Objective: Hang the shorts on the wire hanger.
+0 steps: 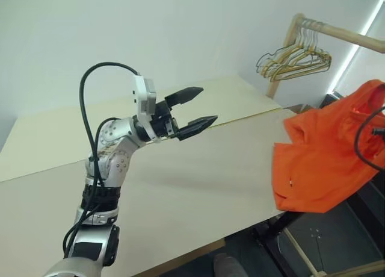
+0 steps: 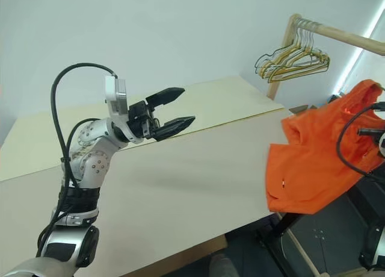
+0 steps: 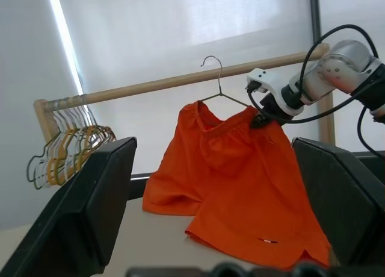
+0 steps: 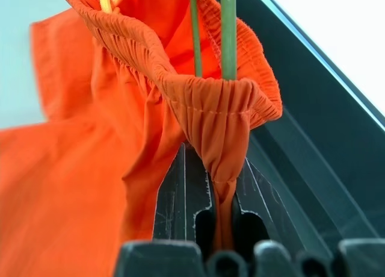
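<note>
The bright orange shorts hang at the table's right end, their lower part draped over the table's corner. A thin green wire hanger runs down inside the gathered waistband, and its hook rises above the shorts. My right gripper is shut on a fold of the waistband, next to the wire; it also shows at the shorts' top corner. My left gripper is open and holds nothing. It hovers above the middle of the table, pointing toward the shorts, well apart from them.
The cream table spreads under my left arm; its right edge lies under the shorts. Behind it at the far right stands a wooden rack with bunched yellow and grey hangers. A black stand and dark floor lie below the corner.
</note>
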